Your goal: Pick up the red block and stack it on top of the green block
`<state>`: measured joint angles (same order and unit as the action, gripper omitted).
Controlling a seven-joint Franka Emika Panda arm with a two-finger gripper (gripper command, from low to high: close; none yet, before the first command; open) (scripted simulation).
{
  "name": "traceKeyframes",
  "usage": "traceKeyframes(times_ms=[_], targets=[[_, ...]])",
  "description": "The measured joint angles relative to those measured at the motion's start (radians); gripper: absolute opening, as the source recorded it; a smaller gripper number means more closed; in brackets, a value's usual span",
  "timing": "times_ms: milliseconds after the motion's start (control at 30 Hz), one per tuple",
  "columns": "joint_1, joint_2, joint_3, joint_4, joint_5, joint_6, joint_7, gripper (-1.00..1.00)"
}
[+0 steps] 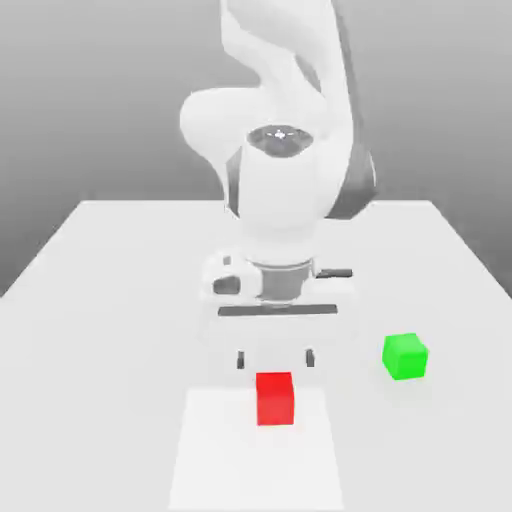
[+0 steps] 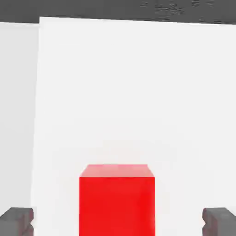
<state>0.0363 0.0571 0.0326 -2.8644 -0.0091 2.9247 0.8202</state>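
The red block (image 1: 275, 398) rests on a white square patch near the table's front edge. My gripper (image 1: 274, 358) hovers just above and slightly behind it, open, with one finger on each side of the block's width. In the hand view the red block (image 2: 116, 200) sits close under the hand, centred between the two dark fingertips (image 2: 16, 221), which stand well apart from its sides. The green block (image 1: 404, 356) sits on the table toward the exterior view's right of the red one, a short gap away.
The white table (image 1: 110, 300) stretches wide around both blocks. A brighter white patch (image 1: 220, 460) lies under the red block. The arm's bulky white body (image 1: 285, 190) rises behind the gripper.
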Motion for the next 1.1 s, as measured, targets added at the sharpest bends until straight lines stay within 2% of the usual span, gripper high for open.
traceKeyframes(times_ms=[100, 133, 367, 600, 967, 1100], targets=[[0.012, 0.11, -0.015, 0.013, -0.014, 0.094, 0.01, 0.0], [0.012, 0.136, -0.016, 0.017, -0.018, 0.116, 0.012, -1.0], [0.012, 0.138, -0.017, 0.017, -0.022, 0.118, 0.016, -1.0], [-0.001, -0.091, 0.005, -0.015, 0.012, -0.079, -0.008, -1.0], [0.436, -0.301, 0.226, -0.058, 0.16, -0.241, -0.266, -1.0], [0.478, -0.306, 0.262, -0.062, 0.154, -0.237, -0.282, -1.0]])
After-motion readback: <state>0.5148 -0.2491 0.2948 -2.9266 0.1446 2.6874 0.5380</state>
